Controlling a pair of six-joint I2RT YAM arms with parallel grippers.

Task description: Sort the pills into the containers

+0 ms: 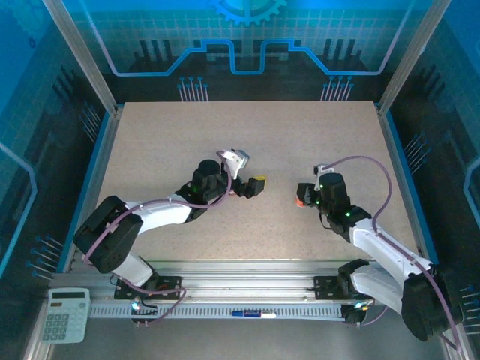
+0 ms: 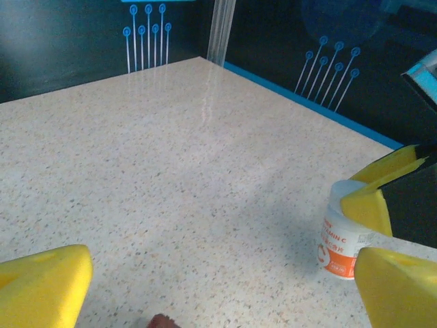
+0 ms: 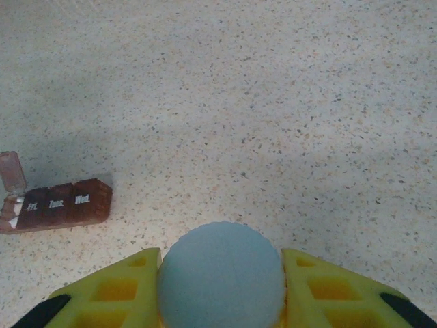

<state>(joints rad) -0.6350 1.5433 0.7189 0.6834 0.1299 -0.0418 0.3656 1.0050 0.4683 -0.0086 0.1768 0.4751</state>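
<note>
**Operator:** Right gripper (image 3: 222, 290): what is its condition?

**Technician:** Closed on a small white bottle (image 2: 339, 242) with an orange label. The fingers clamp either side of its round grey-blue cap (image 3: 222, 270). The left gripper (image 1: 253, 186) stands wide open beside it, holding nothing.

**Operator:** How will the bottle handle?

**Technician:** Judged light and rigid. The smooth plastic may turn or slip in the pads. To open it, hold the body with one gripper and the cap with the other, and keep it upright.

**Operator:** Where is the pill box?

**Technician:** The pill box (image 3: 58, 203) lies flat on the table (image 3: 287, 102), apart from the bottle. It is a dark reddish-brown strip of day-labelled compartments. It looks thin and light, so it will likely slide if pushed. Steady it by the closed end, not by a hinged lid.

**Operator:** What is in it?

**Technician:** The end lid (image 3: 10, 171) stands open and the other lids are shut. The tinted plastic hides what is inside. Whether the open compartment holds pills cannot be told.
</note>
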